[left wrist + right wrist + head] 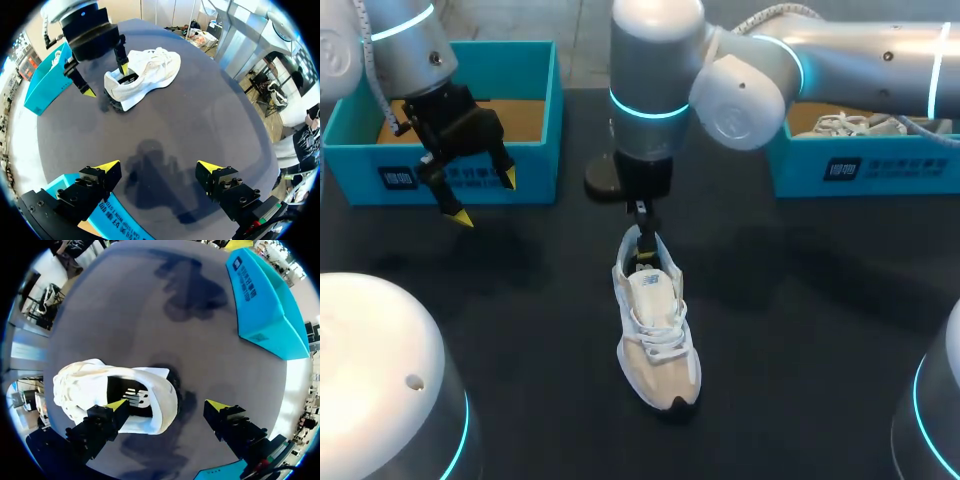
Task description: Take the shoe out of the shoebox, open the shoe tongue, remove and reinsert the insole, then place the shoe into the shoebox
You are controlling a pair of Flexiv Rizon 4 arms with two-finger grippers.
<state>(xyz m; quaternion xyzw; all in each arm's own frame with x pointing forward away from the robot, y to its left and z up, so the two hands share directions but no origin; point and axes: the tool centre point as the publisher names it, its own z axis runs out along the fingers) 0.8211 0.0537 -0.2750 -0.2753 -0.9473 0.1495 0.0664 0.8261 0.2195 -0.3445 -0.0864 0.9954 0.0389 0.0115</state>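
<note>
Closest in, the right arm's jaws stand wide apart. One yellow fingertip (117, 405) dips into the heel opening of the white and beige lace-up mesh sneaker (85, 385). The other hangs outside, behind the heel, over the dark grey counter (150, 315), so nothing is gripped. The sneaker stands upright on its sole in the middle of the counter, well apart from both boxes. The left arm's jaws, likewise spread and holding nothing, hover before the turquoise cardboard shoebox (535, 100) at the left, whose brown floor shows. A second turquoise box (880, 165) at the right holds another white laced shoe (840, 125).

Taking the shoe out looks done. What seems to be the black insole (135, 397) lies flat inside the heel. I cannot tell whether it awaits removal or is already back in. Putting the shoe into the box is yet to come.

The insole bears a white logo. Each box has a dark label panel (398, 178) with white print on its front wall, too small to make out.
</note>
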